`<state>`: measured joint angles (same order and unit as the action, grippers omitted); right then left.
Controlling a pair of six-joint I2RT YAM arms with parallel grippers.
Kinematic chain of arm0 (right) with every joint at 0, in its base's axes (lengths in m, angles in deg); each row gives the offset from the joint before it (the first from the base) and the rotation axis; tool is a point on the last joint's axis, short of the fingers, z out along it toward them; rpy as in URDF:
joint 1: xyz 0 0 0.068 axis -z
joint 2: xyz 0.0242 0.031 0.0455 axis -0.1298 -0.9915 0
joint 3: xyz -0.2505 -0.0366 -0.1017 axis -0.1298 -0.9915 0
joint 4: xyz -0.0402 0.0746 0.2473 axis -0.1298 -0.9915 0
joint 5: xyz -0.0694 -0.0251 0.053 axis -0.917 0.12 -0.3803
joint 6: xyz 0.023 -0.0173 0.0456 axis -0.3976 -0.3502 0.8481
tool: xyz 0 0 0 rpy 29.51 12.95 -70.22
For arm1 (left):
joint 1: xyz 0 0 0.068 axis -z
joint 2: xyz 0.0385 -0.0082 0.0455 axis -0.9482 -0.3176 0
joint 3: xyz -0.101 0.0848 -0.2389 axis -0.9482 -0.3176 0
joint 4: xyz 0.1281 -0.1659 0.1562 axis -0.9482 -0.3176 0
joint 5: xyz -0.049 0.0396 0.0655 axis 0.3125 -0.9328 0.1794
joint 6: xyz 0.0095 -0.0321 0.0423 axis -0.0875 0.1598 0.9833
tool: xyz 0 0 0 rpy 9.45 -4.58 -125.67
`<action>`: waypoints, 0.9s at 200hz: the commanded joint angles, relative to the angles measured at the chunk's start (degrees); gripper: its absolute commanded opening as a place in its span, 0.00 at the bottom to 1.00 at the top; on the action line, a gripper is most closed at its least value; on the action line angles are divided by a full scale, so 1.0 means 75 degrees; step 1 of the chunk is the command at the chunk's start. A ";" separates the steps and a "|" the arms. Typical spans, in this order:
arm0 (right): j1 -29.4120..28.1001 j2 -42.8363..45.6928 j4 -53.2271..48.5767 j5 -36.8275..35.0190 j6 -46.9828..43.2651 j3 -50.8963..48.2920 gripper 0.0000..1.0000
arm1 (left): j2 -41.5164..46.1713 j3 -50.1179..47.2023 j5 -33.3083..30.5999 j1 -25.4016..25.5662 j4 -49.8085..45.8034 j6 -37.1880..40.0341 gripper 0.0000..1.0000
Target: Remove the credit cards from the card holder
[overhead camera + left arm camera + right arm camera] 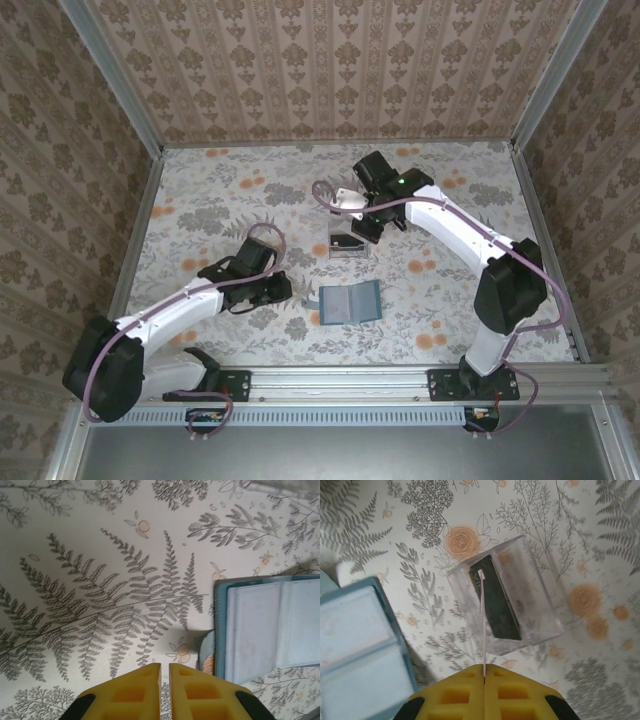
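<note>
1. Table: flowered cloth under both grippers.
2. Card holder: teal, lying open and flat. It sits just ahead and to the right of your left gripper, and to the lower left of your right gripper. Its pockets show pale panels, but you cannot tell whether more cards remain inside.
3. Left gripper: jaws all but closed with a thin slit between them, holding nothing and clear of the holder's edge.
4. Right gripper: jaws pressed together on one credit card.
5. Clear tray: straight ahead of the right fingertips, with a dark flat piece leaning inside.
6. Credit card: seen edge-on as a pale line running from the fingertips toward the tray's mouth. You cannot tell whether its far end touches anything.

Handling note: this looks like the drop-off.
- Keep the card's edge in line with the opening.
- Lower until its far end is inside the walls beside the dark piece, and only then release.
- A thin card let go high may flutter or glance off the rim.
- The light tray may slide if nudged.
</note>
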<state>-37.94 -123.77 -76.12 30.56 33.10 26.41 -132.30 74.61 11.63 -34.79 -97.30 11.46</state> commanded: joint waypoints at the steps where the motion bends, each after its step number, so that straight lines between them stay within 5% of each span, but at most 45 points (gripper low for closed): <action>1: 0.0075 -0.0553 -0.0942 -0.0142 -0.1571 0.0760 0.00 | 0.0158 -0.0157 -0.0051 -0.0103 -0.0173 -0.0127 0.13; 110: 0.0144 -0.3516 -0.3017 -0.0211 -0.2785 0.4471 0.00 | 0.0014 -0.0181 0.0042 -0.0346 -0.0220 -0.0087 0.13; 180: 0.0229 -0.4661 -0.3748 -0.0482 -0.3149 0.5732 0.00 | 0.0024 -0.0319 0.0124 -0.0587 -0.0213 -0.0045 0.13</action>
<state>-36.69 -156.76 -99.17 28.06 12.07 66.72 -131.95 73.56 11.85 -38.33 -97.30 11.09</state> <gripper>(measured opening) 0.045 0.127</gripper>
